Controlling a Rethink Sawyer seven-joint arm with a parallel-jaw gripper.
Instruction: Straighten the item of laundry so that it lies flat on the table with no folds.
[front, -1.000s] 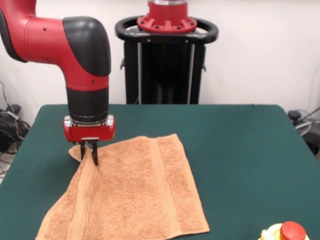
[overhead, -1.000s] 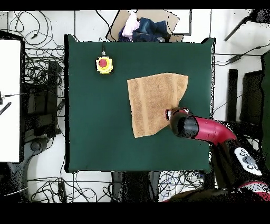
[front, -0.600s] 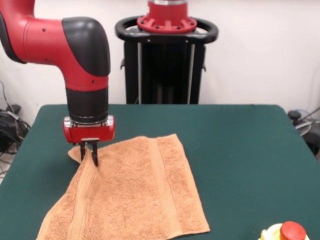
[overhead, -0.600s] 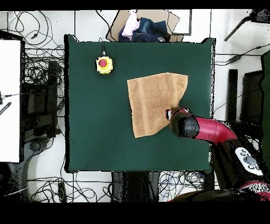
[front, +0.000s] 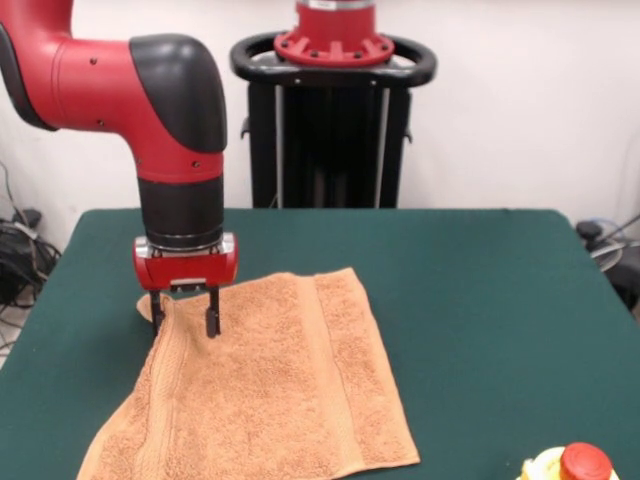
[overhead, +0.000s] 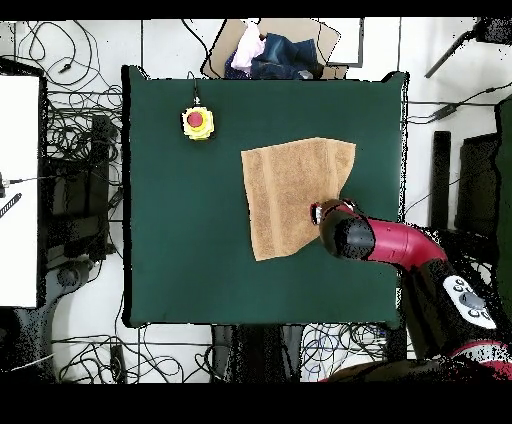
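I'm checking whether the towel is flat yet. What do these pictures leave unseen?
- Towel near corner: cut off by the front view's bottom edge.
- Towel corner under the gripper: the arm covers it in the overhead view.
- Yellow and red object: partly cut off by the front view's bottom edge.

fingers (front: 212, 318): closed → spread apart | gripper (front: 185, 318): shifted slightly over towel (front: 270, 385) corner

Even, soft indoor light, no glare. Faint shadow under arm (front: 150, 90) on desk (front: 480, 300). Front view slightly soft, overhead view grainier.
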